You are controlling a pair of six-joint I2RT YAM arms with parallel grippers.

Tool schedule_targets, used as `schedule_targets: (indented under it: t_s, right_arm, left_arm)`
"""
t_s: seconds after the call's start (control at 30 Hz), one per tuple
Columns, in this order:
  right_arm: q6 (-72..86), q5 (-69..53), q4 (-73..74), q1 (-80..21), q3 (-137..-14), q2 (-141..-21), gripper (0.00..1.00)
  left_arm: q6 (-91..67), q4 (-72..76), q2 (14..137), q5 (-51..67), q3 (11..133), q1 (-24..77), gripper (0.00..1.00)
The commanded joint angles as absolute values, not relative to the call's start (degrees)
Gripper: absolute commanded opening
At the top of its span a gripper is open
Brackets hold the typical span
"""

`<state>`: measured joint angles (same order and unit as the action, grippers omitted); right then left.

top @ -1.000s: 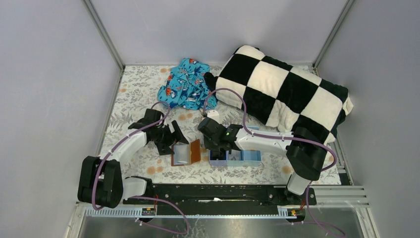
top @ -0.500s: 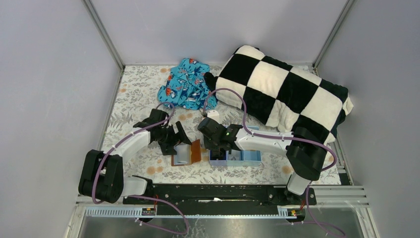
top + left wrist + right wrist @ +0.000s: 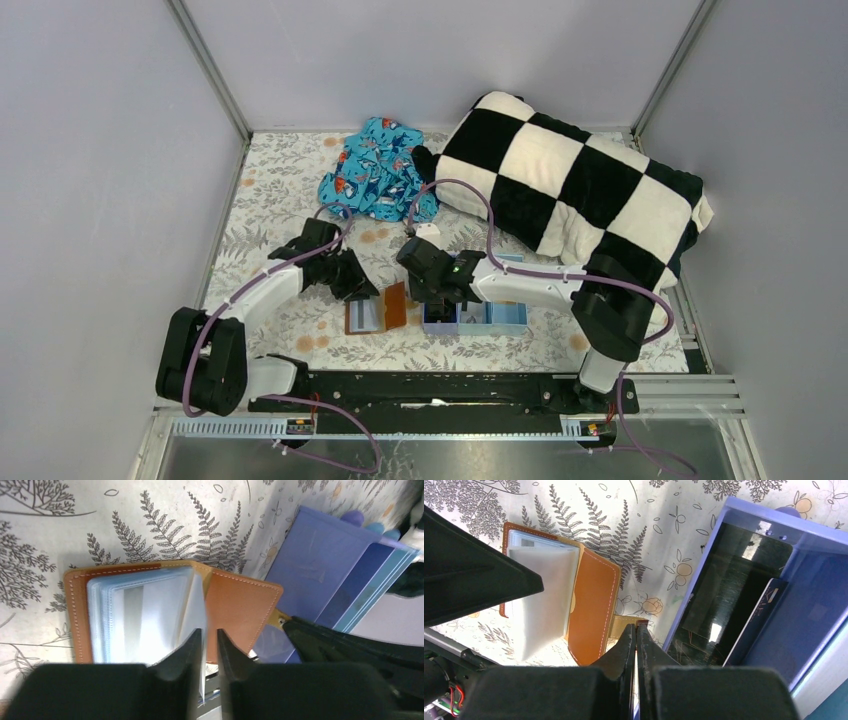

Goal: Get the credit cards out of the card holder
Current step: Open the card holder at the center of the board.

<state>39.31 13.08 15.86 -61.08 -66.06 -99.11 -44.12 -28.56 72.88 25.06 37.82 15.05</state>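
Observation:
The brown card holder (image 3: 375, 310) lies open on the floral cloth, its clear sleeves (image 3: 145, 615) fanned up. My left gripper (image 3: 209, 635) stands over its spine, jaws nearly together with one thin clear sleeve pinched between them. My right gripper (image 3: 636, 627) is shut on the holder's tan clasp tab (image 3: 626, 624), beside the leather cover (image 3: 591, 610). A dark grey-black credit card (image 3: 724, 605) lies in the left compartment of the light blue tray (image 3: 754, 515). In the top view the left gripper (image 3: 362, 290) and the right gripper (image 3: 432, 300) flank the holder.
The light blue tray (image 3: 505, 318) sits right of the holder, under the right arm. A blue patterned cloth (image 3: 378, 180) and a black-and-white checkered cushion (image 3: 580, 190) lie at the back. Grey walls close in the left, right and far sides.
My left gripper has shifted slightly to the right over the open holder and closed from wide open onto a clear sleeve. The right arm has stayed put.

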Motion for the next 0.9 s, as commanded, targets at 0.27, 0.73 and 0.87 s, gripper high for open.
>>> schedule_targets:
  t_s: [0.27,0.73,0.87]
  right_arm:
    - [38.0,13.6,16.4,-60.8,-70.6,-99.0,0.35]
    - [38.4,15.5,13.5,-60.6,-69.8,-94.2,0.45]
    - [38.9,16.6,12.4,-60.6,-67.5,-91.9,0.44]
  left_arm:
    - [-35.0,-40.6,72.9,8.0,46.3,15.2,0.00]
    - [-33.9,-38.9,76.8,12.9,49.2,16.3,0.00]
    - [-35.7,-36.7,81.7,14.9,51.8,18.9,0.05]
